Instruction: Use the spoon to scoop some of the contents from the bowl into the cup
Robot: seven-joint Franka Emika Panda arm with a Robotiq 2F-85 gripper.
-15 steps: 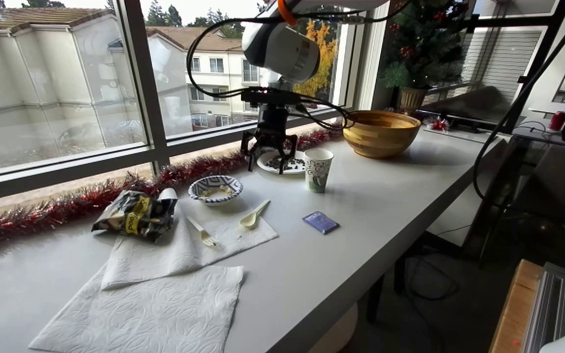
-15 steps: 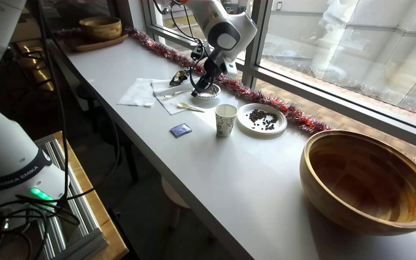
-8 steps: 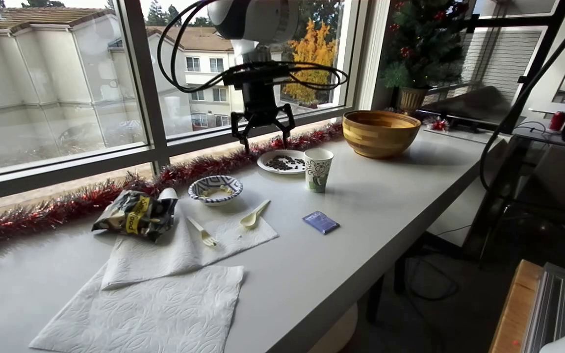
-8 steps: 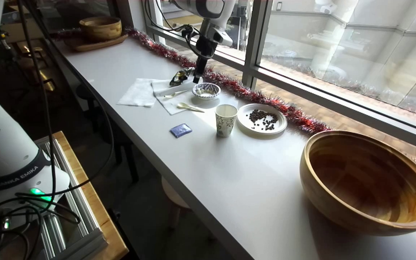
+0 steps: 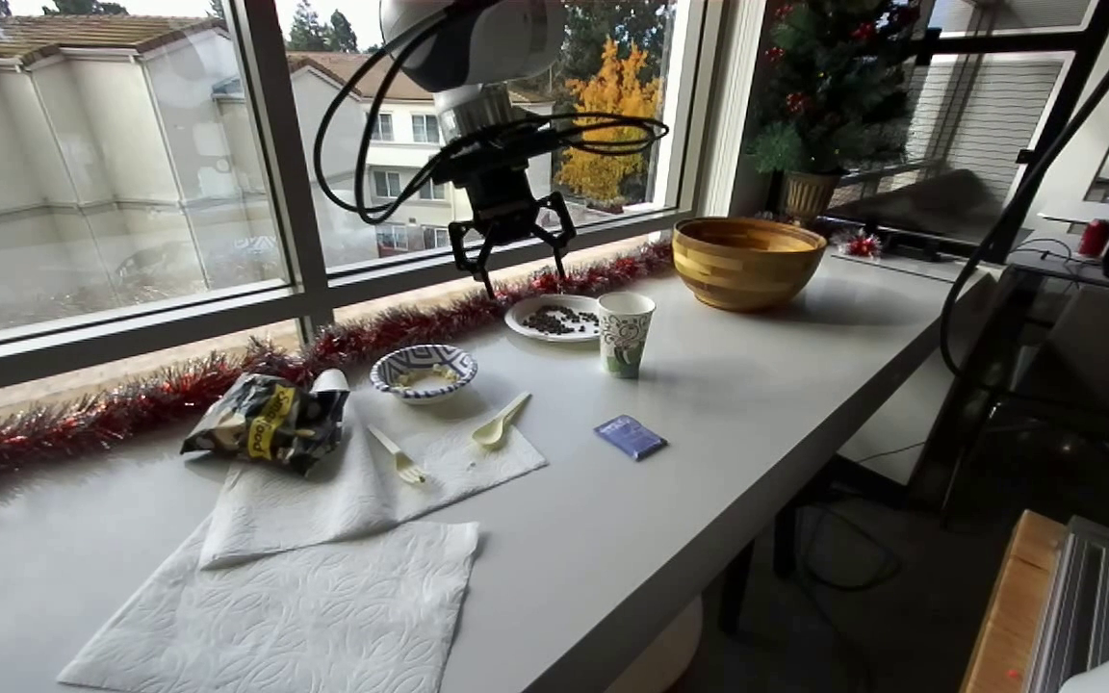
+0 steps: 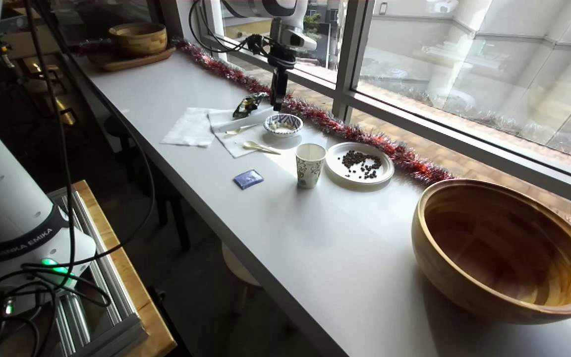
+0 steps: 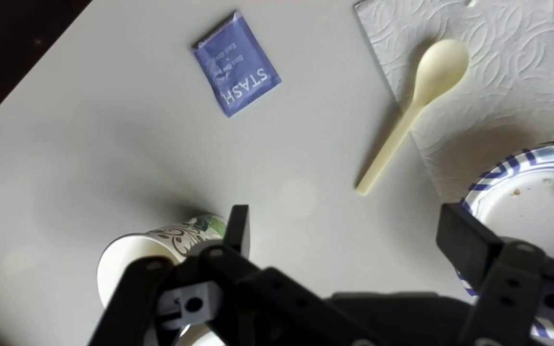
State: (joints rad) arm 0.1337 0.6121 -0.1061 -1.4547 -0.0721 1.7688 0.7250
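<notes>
Gripper [image 5: 527, 285] spread wide, holding nothing. Bowl [image 5: 426, 361] whole in both exterior views, cropped in wrist view. Packet [image 7: 237, 65] legible in wrist view: "STASH", "Earl Grey".

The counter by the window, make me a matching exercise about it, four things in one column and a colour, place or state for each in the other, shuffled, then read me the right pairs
Column one:
1. spoon
2. cup
3. sachet
4. gripper

Column two:
A. upright, beside a plate
B. jaws apart, holding nothing
C. lying partly on a paper towel
D. purple-blue

Right pairs: 1-C, 2-A, 3-D, 4-B.
</notes>
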